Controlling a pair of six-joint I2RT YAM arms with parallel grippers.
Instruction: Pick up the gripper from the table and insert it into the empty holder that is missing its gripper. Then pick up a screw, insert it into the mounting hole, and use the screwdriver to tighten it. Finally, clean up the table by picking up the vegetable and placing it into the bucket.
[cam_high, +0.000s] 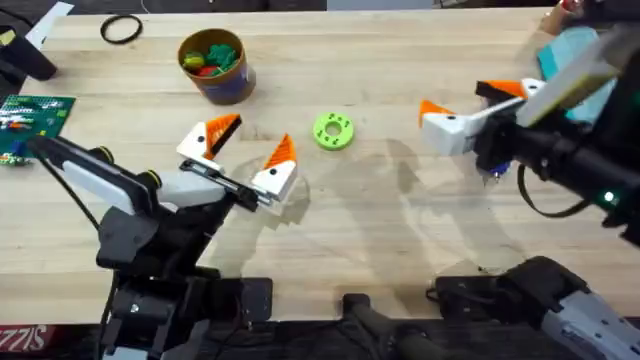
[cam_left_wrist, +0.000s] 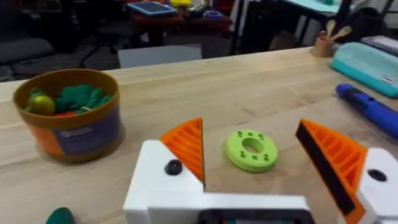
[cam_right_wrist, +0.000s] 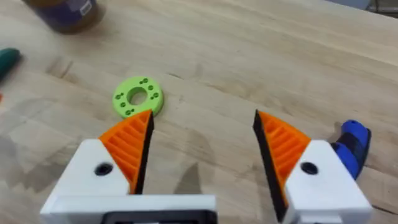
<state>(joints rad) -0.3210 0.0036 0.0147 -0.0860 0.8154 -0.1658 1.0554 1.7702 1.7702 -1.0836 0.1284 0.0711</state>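
My left gripper hangs open over the left middle of the table, its orange pads spread wide. A dark green vegetable lies on the wood just beside its left finger. The tan bucket stands behind it, holding green, red and yellow pieces. My right gripper is open at the right, nothing between its fingers. The blue screwdriver lies beside the right finger. The loose gripper, the holder and the screw are out of view.
A lime green disc with holes lies between the two grippers. A green circuit board and a black ring sit at the far left. A teal case rests at the back right.
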